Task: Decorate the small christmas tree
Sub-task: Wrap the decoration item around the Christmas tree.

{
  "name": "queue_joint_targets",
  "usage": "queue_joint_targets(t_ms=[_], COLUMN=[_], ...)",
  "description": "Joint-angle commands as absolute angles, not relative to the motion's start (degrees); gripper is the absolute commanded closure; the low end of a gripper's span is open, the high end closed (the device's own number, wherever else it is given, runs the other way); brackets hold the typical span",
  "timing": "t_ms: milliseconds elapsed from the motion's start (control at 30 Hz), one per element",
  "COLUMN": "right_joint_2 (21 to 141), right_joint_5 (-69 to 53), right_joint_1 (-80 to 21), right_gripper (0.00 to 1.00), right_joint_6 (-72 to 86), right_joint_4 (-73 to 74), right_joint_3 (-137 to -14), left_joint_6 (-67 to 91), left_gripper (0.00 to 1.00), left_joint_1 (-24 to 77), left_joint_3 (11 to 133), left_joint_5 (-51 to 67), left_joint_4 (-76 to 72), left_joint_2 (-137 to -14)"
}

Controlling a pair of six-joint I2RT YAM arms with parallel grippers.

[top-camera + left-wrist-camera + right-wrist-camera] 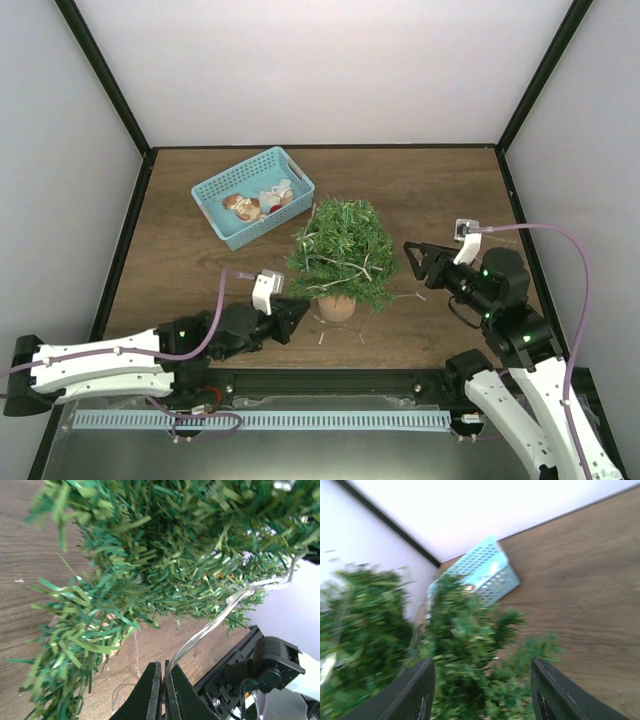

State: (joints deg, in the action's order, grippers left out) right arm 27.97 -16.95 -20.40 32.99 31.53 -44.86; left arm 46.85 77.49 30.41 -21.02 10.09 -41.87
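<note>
The small christmas tree stands mid-table, the left gripper at its 7 o'clock pinched shut on a clear strand running into the branches, the right gripper at 3 o'clock half open and apparently empty, so the wrapping step seems in hand and next calls for leading the strand around without tipping the tree

The left gripper has its black jaws pressed together on a clear, thin plastic strand (glassy, slightly kinked). The strand rises to the right into the small bushy green artificial fir tree. Needle branches fill the upper view above the brown wooden counter. A black arm joint sits lower right.
</note>
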Motion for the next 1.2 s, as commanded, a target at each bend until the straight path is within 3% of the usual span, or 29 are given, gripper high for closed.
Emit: queue_joint_targets(t_ms=[0,167,767,1167], right_joint_2=[28.4,32.2,33.5,33.4], right_joint_5=[-2.9,5.7,3.0,2.5], right_joint_1=[-20.3,-20.3,-20.3,-20.4], right_gripper=[0.46,0.46,0.47,0.48], right_joint_6=[41.3,43.5,39.9,40.1], right_joint_4=[35.0,37.1,32.1,34.4], right_joint_3=[-43.6,-43.3,-37.9,-36.9], left_joint_6=[48.2,49.0,46.2,46.4], left_gripper=[0.96,0.95,0.95,0.95], left_joint_1=[76.5,75.4,73.4,63.6], left_joint_3=[32.6,33.5,38.2,42.1], left_joint_5=[-23.1,-23.6,-27.5,-17.5], left_joint_4=[12.9,14.3,18.9,22.7], left_joint_2=[-40.8,-40.0,-39.0,-44.0])
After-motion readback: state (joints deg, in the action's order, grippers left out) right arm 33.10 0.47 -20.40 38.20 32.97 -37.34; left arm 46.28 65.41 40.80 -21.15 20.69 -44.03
